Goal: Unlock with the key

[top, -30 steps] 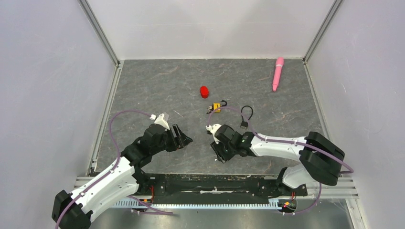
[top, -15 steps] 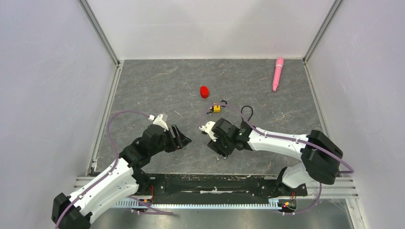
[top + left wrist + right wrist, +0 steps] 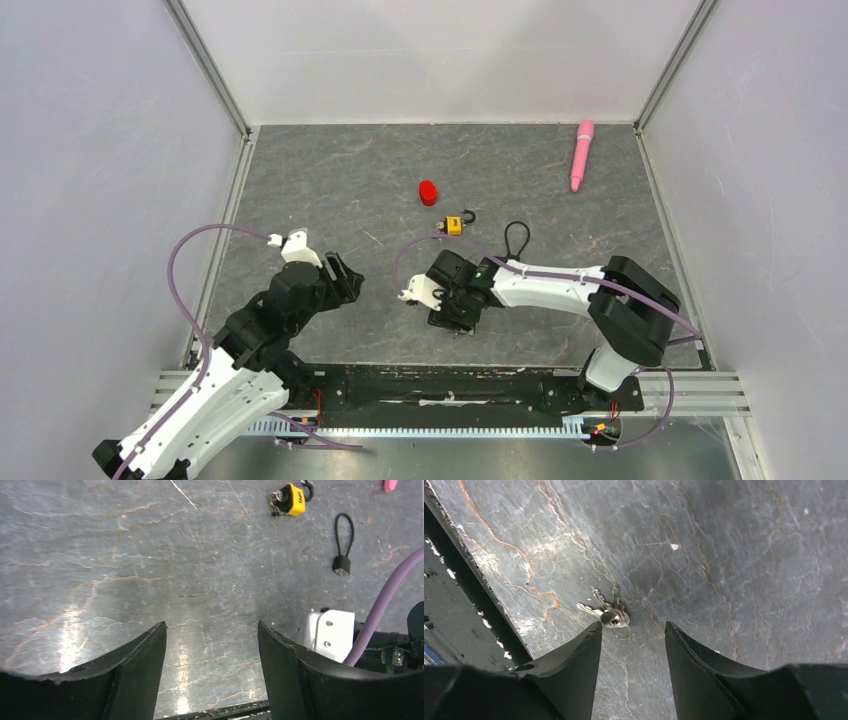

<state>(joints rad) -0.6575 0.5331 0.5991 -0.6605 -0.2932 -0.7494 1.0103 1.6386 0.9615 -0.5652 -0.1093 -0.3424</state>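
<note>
Right claw point(image 3: 632, 627) near key point(image 3: 611, 615).

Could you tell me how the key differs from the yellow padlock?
The key is silvery-grey and thin; the padlock is a yellow block with a dark shackle. The key lies near the table's near edge; the padlock sits farther back, by the red cap. Both rest on the table, ungrasped.

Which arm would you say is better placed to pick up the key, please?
Right. The right end effector is open and aimed at the key, which lies on the table just ahead of its jaws. The left end effector, also open, faces bare table with no key in its view.
</note>
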